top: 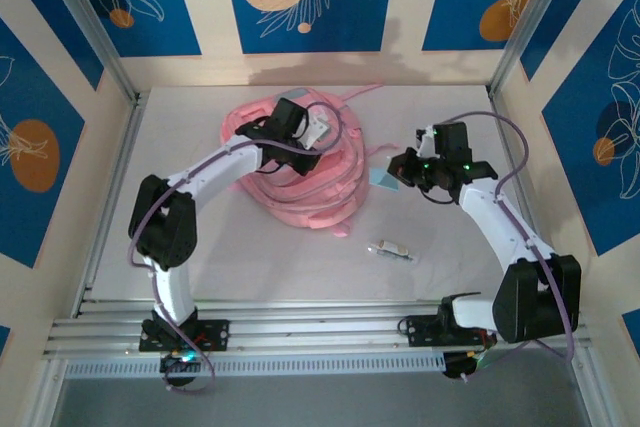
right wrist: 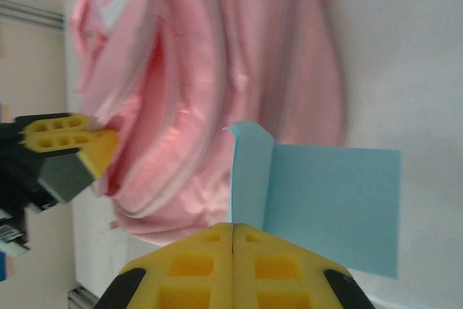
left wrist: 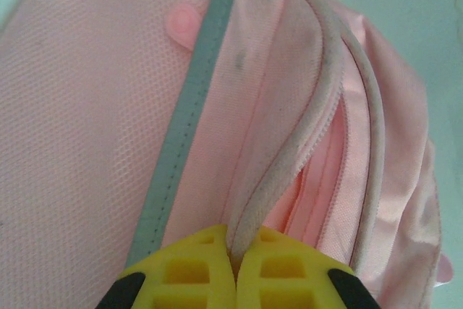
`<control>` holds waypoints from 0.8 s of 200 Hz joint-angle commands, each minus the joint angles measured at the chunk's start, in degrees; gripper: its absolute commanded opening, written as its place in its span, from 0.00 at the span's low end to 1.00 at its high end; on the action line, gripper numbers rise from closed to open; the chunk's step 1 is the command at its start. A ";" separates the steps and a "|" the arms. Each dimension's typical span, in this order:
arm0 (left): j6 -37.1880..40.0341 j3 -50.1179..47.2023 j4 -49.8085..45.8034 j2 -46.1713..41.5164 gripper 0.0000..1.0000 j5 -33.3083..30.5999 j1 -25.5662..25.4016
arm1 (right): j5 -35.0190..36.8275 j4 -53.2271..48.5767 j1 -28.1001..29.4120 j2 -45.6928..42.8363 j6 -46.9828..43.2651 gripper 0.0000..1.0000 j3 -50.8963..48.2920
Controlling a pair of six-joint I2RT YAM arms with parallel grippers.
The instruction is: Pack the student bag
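Observation:
The student bag (top: 310, 187), a soft pink backpack, lies in the middle of the table with a zip pocket gaping. My left gripper (top: 298, 152) is over it, shut on the pale piped rim of the pocket (left wrist: 286, 157), the rim pinched between the yellow fingers (left wrist: 195, 273). In the right wrist view the bag (right wrist: 239, 56) lies ahead, with the left fingers (right wrist: 69, 139) holding its opening at the left. My right gripper (top: 397, 173) hovers just right of the bag, shut on a light blue sheet of paper (right wrist: 333, 200) whose near edge curls upward.
A small pale object (top: 392, 251) lies on the white table in front of the bag. Blue-patterned walls and metal posts close in the table on three sides. Open table surface (top: 250, 257) lies between the bag and the arm bases.

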 commanded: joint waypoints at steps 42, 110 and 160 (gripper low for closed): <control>-8.13 1.46 3.12 -3.82 0.00 2.10 3.73 | 0.72 14.13 8.64 7.73 6.75 0.00 6.27; -10.63 0.08 6.33 -5.72 0.00 3.01 4.34 | 1.06 25.59 15.92 19.10 10.40 0.00 11.36; -12.91 -2.23 9.12 -8.21 0.00 1.44 5.03 | 1.40 28.46 17.86 24.55 14.83 0.00 10.59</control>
